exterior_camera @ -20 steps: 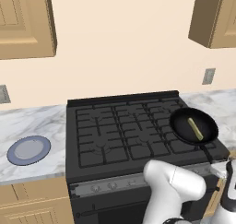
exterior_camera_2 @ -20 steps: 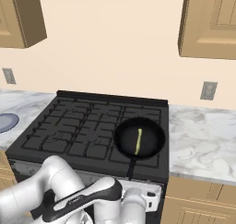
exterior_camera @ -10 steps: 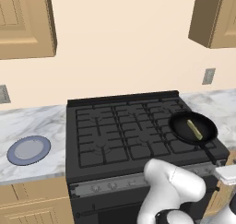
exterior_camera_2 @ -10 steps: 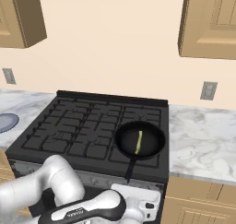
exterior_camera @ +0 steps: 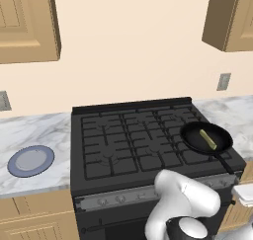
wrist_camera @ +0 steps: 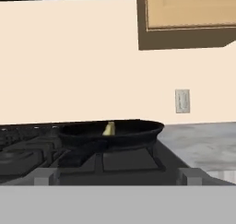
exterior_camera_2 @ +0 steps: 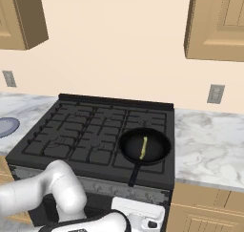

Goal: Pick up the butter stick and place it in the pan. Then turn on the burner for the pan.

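The arm has sunk a little lower in front of the stove since the earlier frame; the pan, with the butter in it, has also settled onto the burner. The pincer [wrist_camera: 117, 176] is spread wide and holds nothing, sitting low at the stove's front edge and looking level across it. Straight ahead and slightly above it is the pan [exterior_camera_2: 157, 147] on the front right burner [exterior_camera_2: 164, 171], handle toward the robot. The butter [exterior_camera_2: 143, 147] already lies inside, long axis running away from the pincer. Step 1 looks done; step 2 needs a knob on the front panel [exterior_camera: 103, 202], below the pincer's line. Which knob serves this burner I cannot tell
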